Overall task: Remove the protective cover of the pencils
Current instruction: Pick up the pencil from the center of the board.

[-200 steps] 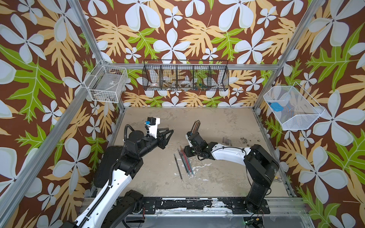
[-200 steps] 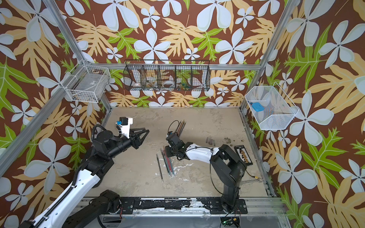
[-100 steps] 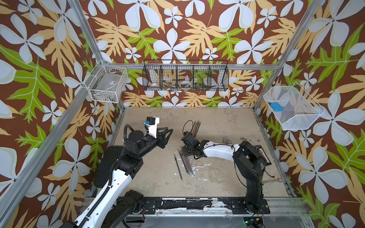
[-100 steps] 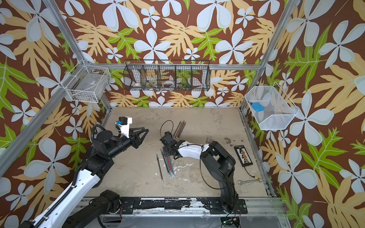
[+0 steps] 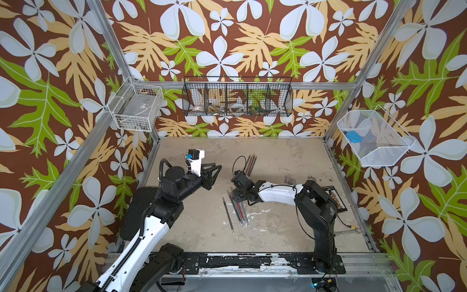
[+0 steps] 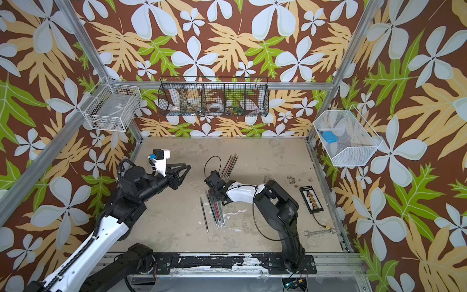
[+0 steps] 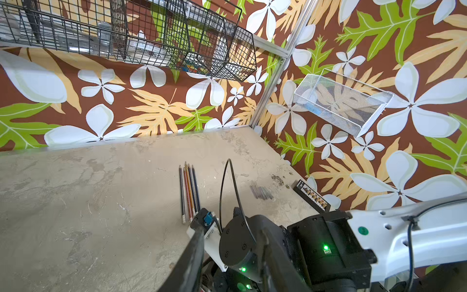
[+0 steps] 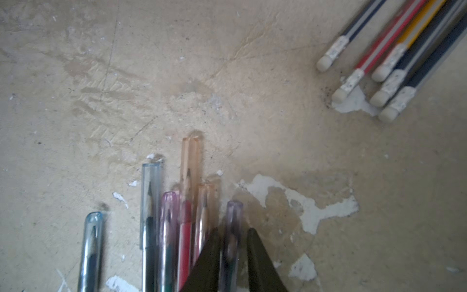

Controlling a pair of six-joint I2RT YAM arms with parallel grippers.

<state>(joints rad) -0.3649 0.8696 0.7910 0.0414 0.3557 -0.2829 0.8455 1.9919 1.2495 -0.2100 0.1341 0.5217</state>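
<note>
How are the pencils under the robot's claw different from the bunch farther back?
The near pencils wear see-through caps on their tips; the far pencils have bare tips. The right gripper sits around one near pencil's cap; nothing touches the far pencils. Both bunches lie flat on the table.

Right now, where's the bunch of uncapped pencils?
In both top views the uncapped pencils lie centre-back on the table, just beyond the right wrist; the capped pencils lie on its near side.
</note>
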